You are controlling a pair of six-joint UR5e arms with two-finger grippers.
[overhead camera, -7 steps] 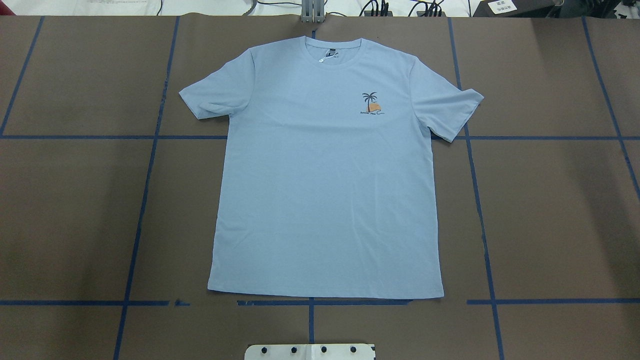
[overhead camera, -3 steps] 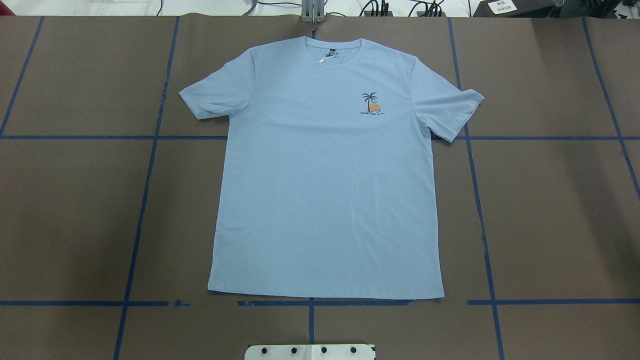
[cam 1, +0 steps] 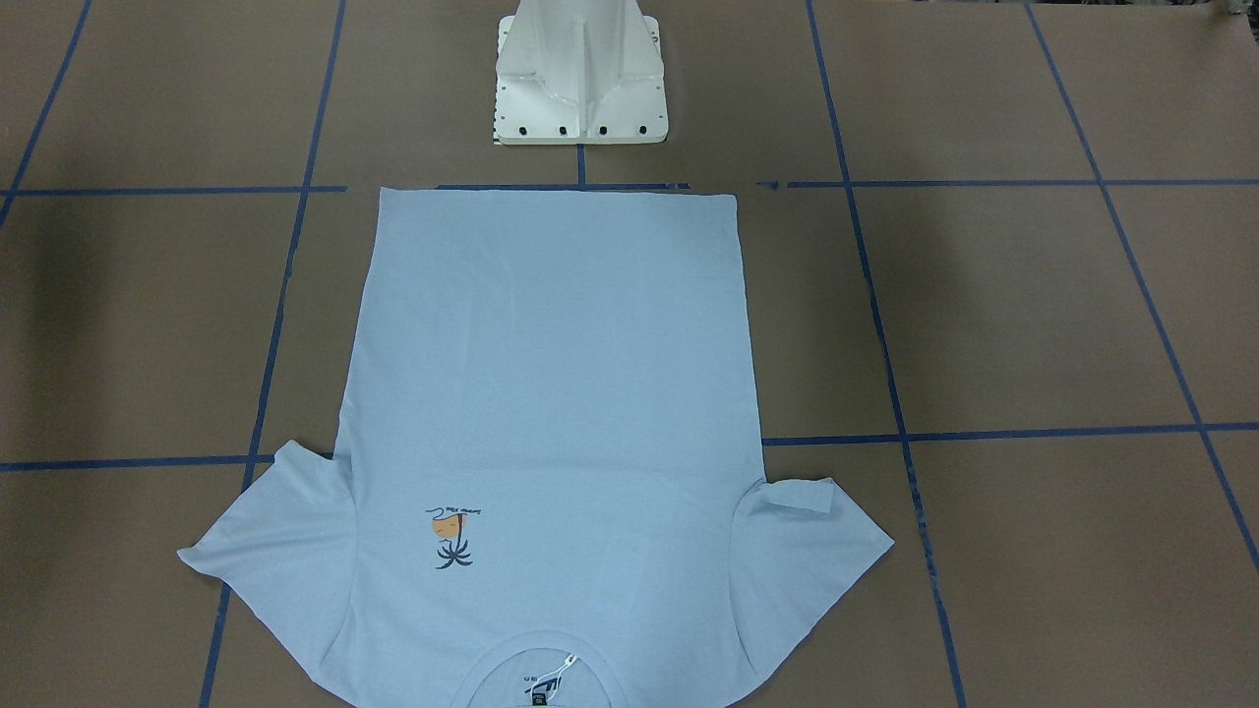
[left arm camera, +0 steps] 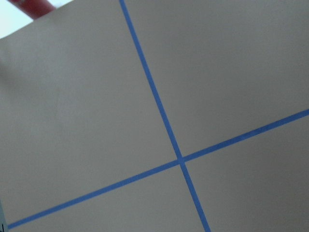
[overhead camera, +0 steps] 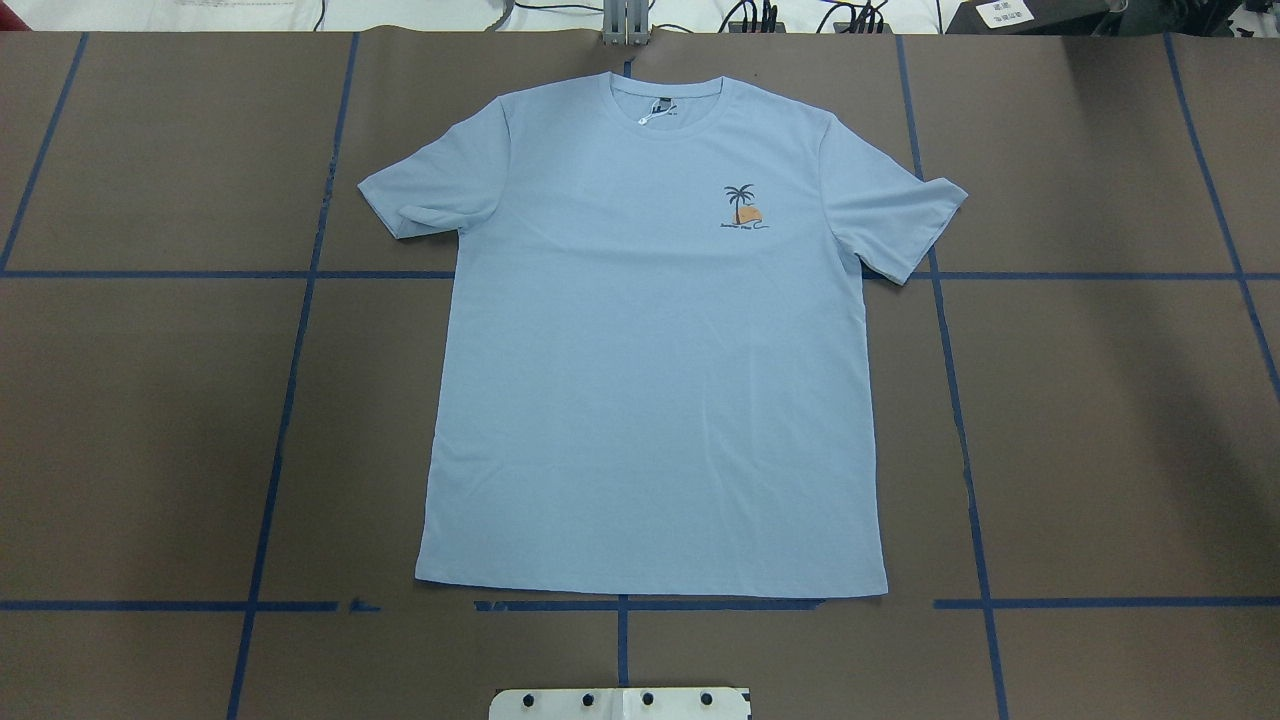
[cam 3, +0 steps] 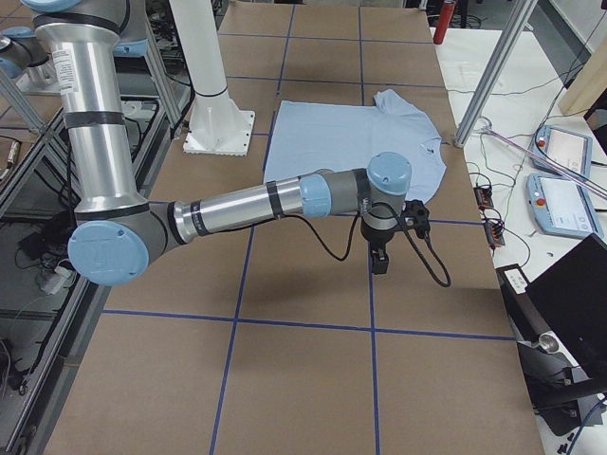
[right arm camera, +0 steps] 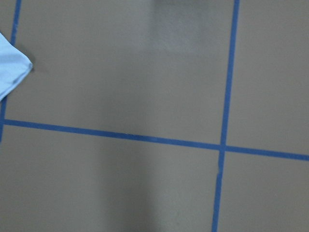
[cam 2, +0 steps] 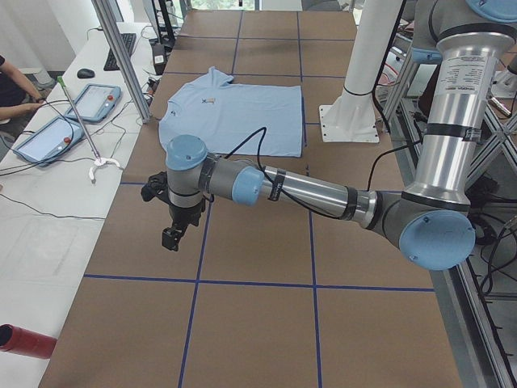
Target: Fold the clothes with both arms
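Observation:
The clothes are one light blue T-shirt [overhead camera: 650,380] spread flat and face up on the brown table, collar at the far edge, hem toward the robot base. Its palm print [overhead camera: 742,208] shows on the chest. The shirt also appears in the front-facing view [cam 1: 551,393] and both side views [cam 2: 234,109] [cam 3: 351,137]. The left arm [cam 2: 307,190] holds its gripper [cam 2: 171,236] above bare table well off the shirt's left side. The right arm [cam 3: 247,204] holds its gripper [cam 3: 379,261] above the table just beyond the right sleeve [right arm camera: 9,72]. I cannot tell whether either gripper is open or shut.
Blue tape lines [overhead camera: 290,400] grid the brown table. The white pedestal base [cam 1: 580,79] stands just behind the hem. Side benches carry teach pendants [cam 2: 89,101] [cam 3: 569,152], cables and a red cylinder [cam 2: 24,341]. A person's arm [cam 2: 16,97] rests at one bench.

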